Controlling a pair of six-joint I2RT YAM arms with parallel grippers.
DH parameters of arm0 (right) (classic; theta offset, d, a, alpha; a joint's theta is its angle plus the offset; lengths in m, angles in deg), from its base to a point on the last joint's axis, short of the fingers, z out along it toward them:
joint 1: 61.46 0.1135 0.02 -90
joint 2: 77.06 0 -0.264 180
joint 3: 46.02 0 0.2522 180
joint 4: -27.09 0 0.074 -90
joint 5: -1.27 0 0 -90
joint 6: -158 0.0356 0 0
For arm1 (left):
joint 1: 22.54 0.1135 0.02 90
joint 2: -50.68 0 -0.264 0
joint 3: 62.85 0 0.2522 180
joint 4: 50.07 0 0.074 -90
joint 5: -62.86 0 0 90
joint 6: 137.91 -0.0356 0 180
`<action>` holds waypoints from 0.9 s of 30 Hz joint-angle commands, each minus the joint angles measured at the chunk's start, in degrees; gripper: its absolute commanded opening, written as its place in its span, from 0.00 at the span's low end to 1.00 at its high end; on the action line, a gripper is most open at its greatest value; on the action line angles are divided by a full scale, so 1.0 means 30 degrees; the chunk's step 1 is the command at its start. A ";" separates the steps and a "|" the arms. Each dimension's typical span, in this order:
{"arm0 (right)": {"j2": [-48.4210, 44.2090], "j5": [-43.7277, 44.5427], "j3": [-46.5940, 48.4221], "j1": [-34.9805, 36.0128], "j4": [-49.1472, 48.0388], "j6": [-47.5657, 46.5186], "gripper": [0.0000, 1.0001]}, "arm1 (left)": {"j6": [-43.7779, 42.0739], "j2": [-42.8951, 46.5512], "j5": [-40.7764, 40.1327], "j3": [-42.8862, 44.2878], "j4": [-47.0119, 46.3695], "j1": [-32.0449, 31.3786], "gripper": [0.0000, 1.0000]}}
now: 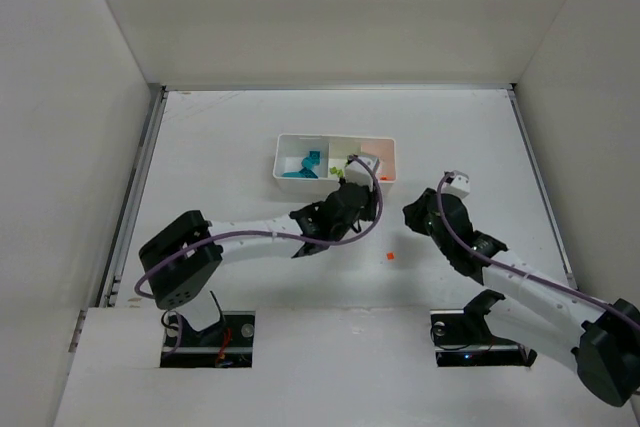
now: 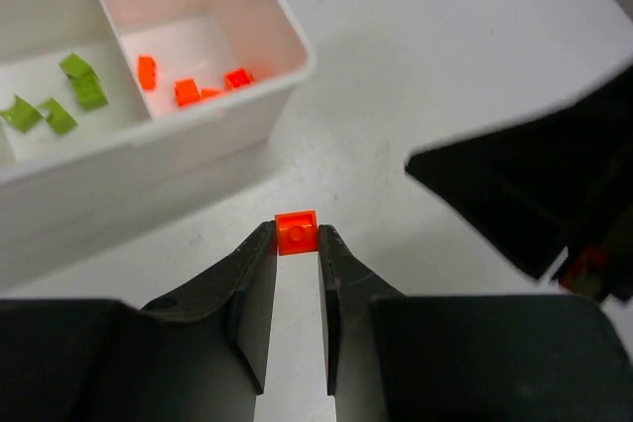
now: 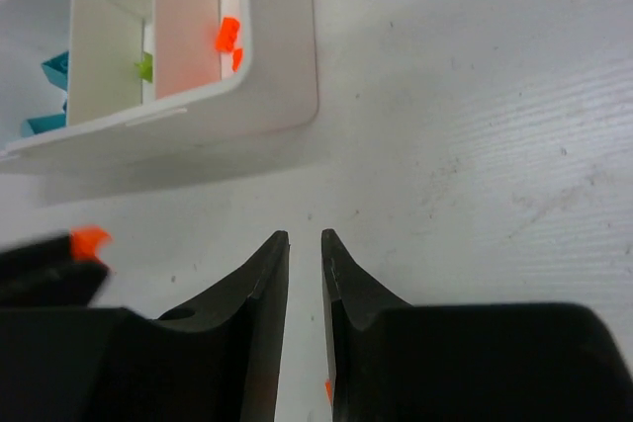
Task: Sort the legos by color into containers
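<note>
My left gripper is shut on a tiny orange lego, held at the fingertips well above the table, in front of the white tray. In the top view the left gripper sits below the tray's right end. The tray holds teal legos on the left, lime-green legos in the middle and orange legos on the right. My right gripper is closed to a narrow slit and holds nothing. It hovers over bare table, to the right of the left gripper.
One loose orange lego lies on the table below the two grippers, and a sliver of it shows in the right wrist view. The right arm looms close on the left gripper's right. White walls enclose the table.
</note>
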 commanded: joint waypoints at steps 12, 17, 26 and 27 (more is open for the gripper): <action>0.2289 0.1504 -0.0306 0.4426 0.1638 0.2267 0.34 | 0.0186 -0.5949 0.1523 0.7328 0.0565 0.4028 0.25; 0.3668 0.1974 0.0221 0.5451 0.2400 0.2736 0.42 | 0.0362 -0.5689 0.1493 0.7068 0.0361 0.4323 0.43; 0.4665 0.2091 0.1247 0.6068 0.4186 0.2999 0.38 | 0.1092 -0.1796 0.1493 0.3263 -0.0751 0.4264 0.44; 0.4724 0.2121 0.1335 0.6214 0.4391 0.3087 0.37 | 0.1326 -0.1326 0.1493 0.2706 -0.0897 0.4322 0.44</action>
